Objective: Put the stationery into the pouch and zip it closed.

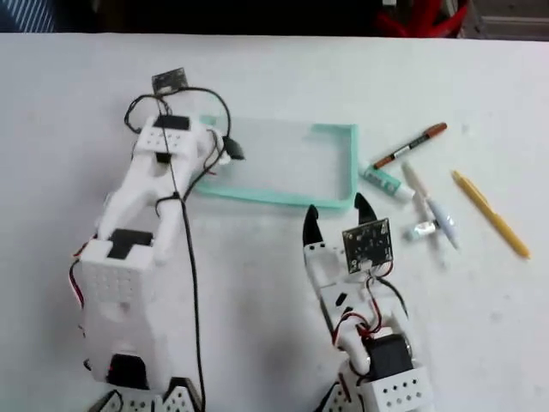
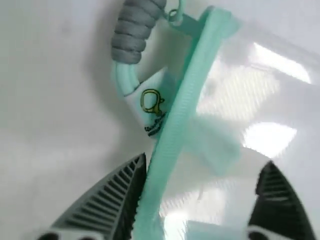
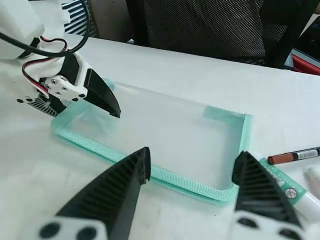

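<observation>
Both left tool (image 2: 206, 161) and right tool (image 1: 334, 206) apart at pouch (image 1: 274, 159); stationery (image 1: 489, 213) beside it.

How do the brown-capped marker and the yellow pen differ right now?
The brown-capped marker has a dark barrel; the yellow pen is yellow throughout. The marker lies nearer the pouch; the pen lies farthest out. They slant opposite ways. Both lie flat on the table, outside the pouch.
</observation>
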{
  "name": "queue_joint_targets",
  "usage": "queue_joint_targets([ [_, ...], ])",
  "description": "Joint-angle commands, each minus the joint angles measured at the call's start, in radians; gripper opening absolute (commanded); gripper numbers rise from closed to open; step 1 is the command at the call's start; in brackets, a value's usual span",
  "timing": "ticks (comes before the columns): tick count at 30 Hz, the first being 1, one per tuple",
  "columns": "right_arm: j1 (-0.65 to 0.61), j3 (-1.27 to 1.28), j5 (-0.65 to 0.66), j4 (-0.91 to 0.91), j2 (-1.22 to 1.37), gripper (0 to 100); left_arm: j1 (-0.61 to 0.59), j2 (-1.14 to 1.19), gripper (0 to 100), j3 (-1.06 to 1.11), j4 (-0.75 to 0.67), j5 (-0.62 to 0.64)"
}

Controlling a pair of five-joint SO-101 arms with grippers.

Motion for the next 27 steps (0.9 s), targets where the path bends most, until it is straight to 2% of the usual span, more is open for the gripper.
queue_joint_targets([
  [1, 0.004, 0.008, 0.003, 0.005, -0.007, 26.9, 0.035, 0.028, 14, -0.117, 0.084, 0.002],
  [3, 0.004, 0.008, 0.003, 0.005, -0.007, 26.9, 0.031, 0.041, 7, -0.135, 0.098, 0.002],
  [6, 0.004, 0.008, 0.003, 0.005, -0.007, 26.9, 0.028, 0.038, 2, -0.149, 0.129, 0.002],
  [12, 0.005, 0.008, 0.003, 0.005, -0.005, 26.9, 0.028, -0.018, 2, -0.273, 0.290, 0.002],
  [19, 0.012, 0.008, 0.003, 0.005, -0.005, 26.9, 0.035, -0.156, 2, -0.453, 0.407, -0.003],
  [23, 0.013, 0.008, 0.003, 0.005, -0.005, 26.9, 0.062, -0.263, 2, -0.618, 0.470, -0.155],
  [27, 0.013, 0.008, 0.003, -0.001, -0.007, 26.9, 0.139, -0.337, 2, -0.799, 0.562, -0.305],
])
